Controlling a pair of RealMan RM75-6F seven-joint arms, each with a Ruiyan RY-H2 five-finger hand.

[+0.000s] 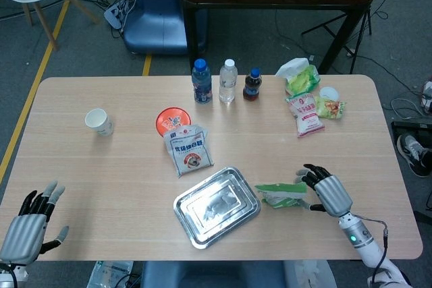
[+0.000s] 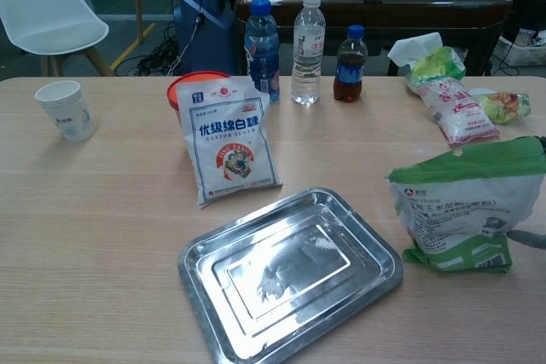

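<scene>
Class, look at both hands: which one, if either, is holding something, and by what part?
The right hand holds the green and white bag by its right end, beside the metal tray. The left hand holds nothing.

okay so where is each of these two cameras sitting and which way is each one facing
Head view: high above the near edge, looking steeply down at the whole table; shows the left hand and right hand.
Chest view: low at the near edge, looking level across; almost none of the robot shows.
Shared: metal tray, green bag, sugar bag, bottles.
</scene>
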